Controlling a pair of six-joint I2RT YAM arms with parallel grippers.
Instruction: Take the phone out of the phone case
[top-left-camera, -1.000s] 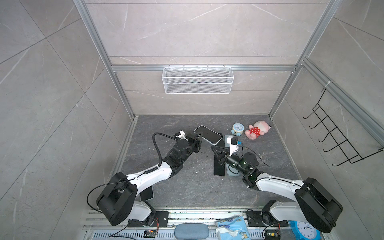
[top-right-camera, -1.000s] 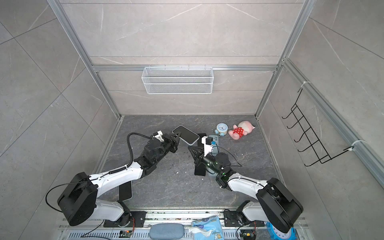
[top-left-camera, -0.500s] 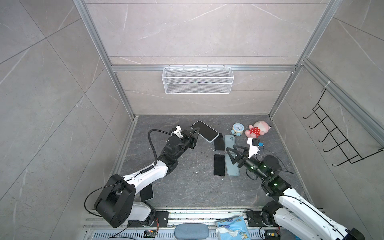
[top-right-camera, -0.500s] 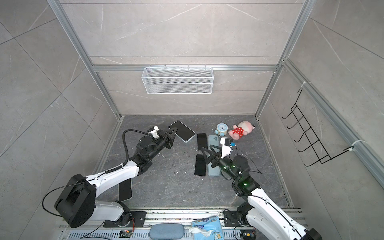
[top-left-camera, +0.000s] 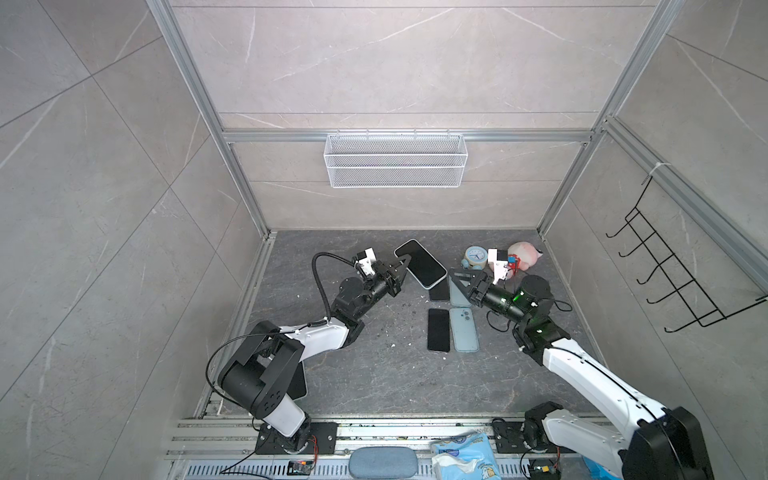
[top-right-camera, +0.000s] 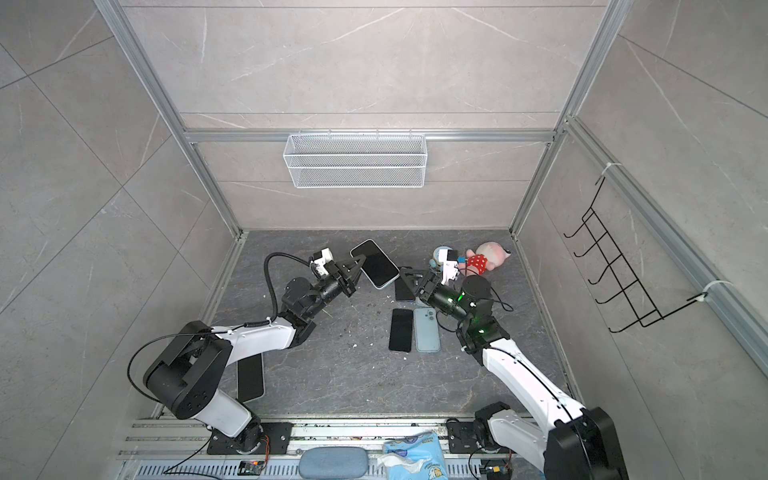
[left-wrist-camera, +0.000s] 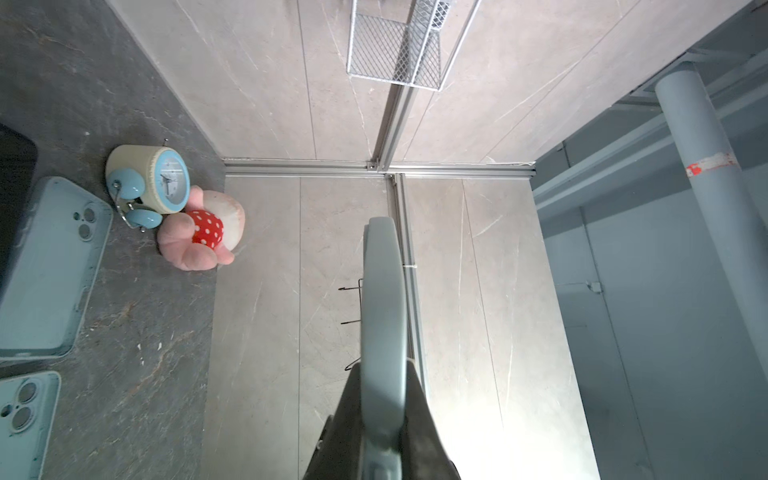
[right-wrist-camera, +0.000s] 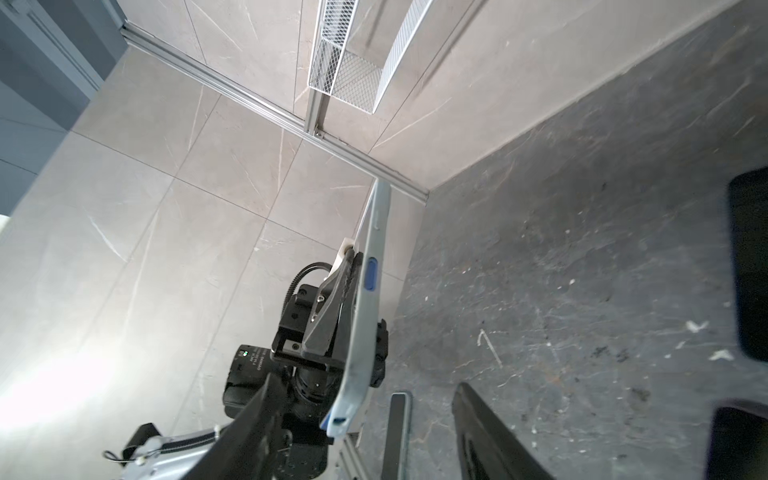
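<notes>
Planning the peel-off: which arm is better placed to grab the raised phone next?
Probably right. The right gripper is open, empty and aimed at the cased phone nearby; the left gripper is shut on its edge, holding it off the floor.

Both top views overlook the whole floor (top-left-camera: 374, 374); 2 wrist views sit close.

Glossy black glass on the phone (top-left-camera: 419, 264), with a smooth, matt, pale-blue rubbery case (left-wrist-camera: 382, 311) around it. The tabletop (top-left-camera: 374, 374) looks like dark matt veined stone with white specks. White metal mesh basket (top-left-camera: 395, 166), soft pink plush toy (left-wrist-camera: 195, 249), brushed aluminium frame (top-left-camera: 519, 136).
</notes>
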